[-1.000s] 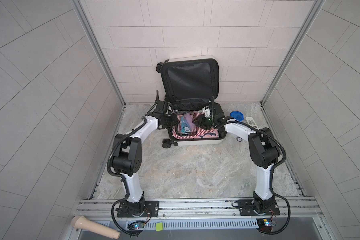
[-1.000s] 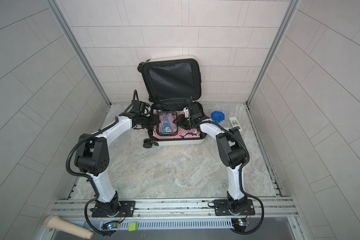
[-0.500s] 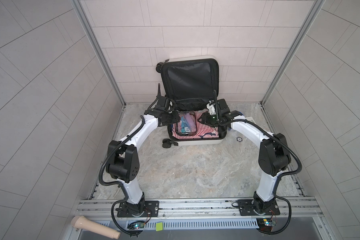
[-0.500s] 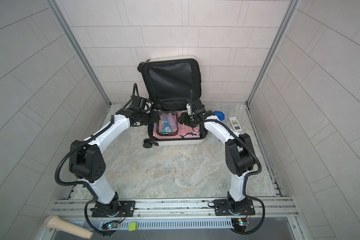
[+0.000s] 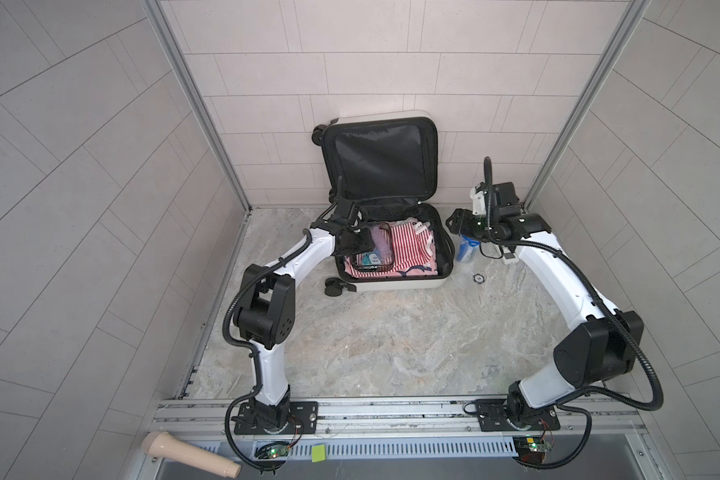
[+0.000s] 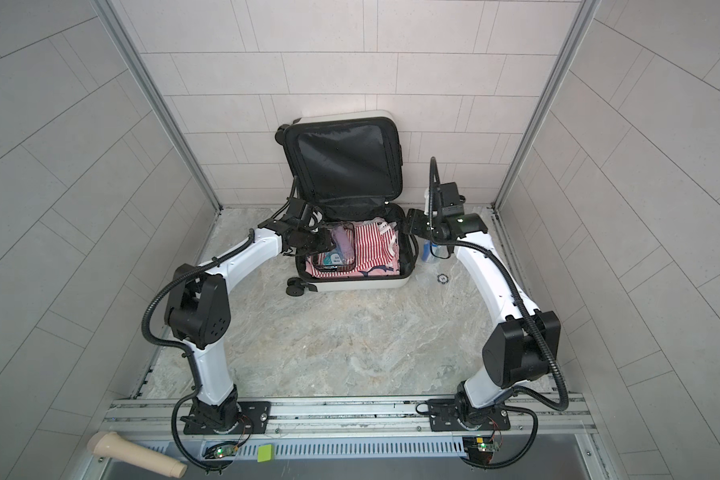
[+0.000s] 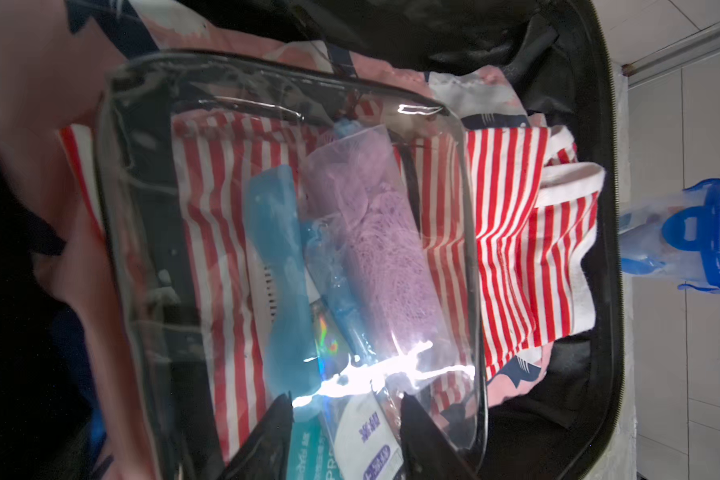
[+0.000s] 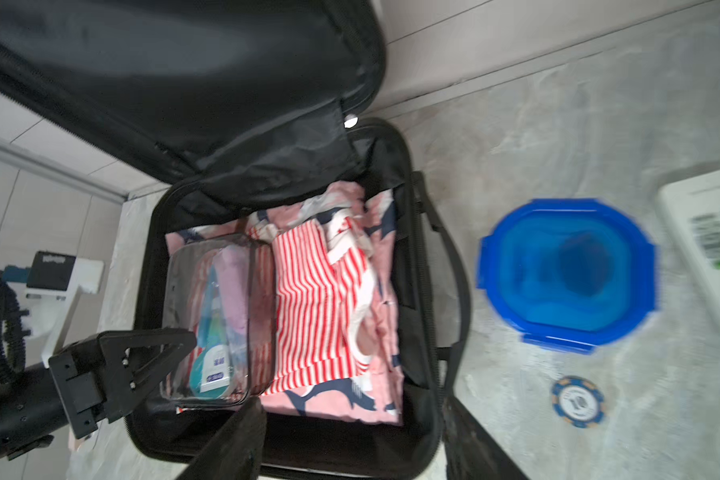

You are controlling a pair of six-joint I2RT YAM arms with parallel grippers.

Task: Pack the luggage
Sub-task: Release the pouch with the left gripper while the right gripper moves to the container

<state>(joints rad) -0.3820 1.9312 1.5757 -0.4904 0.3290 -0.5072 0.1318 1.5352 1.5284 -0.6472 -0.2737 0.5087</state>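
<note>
Two grippers work at the luggage [image 5: 391, 286], which lies open on the table, its lid leaned on the back wall [image 5: 391, 83]. The left gripper [image 7: 346, 415] keeps its fingers half apart over the near end of the clear pouch [image 7: 292, 232] inside; whether they pinch it I cannot tell. Better to press the pouch flat on the striped clothes [image 7: 516, 232] beyond the tips. The right gripper [image 8: 350, 436], fingers wide apart and empty, has the blue bottle [image 8: 566, 266] off to the side of one finger, outside the shell; take it upright.
</note>
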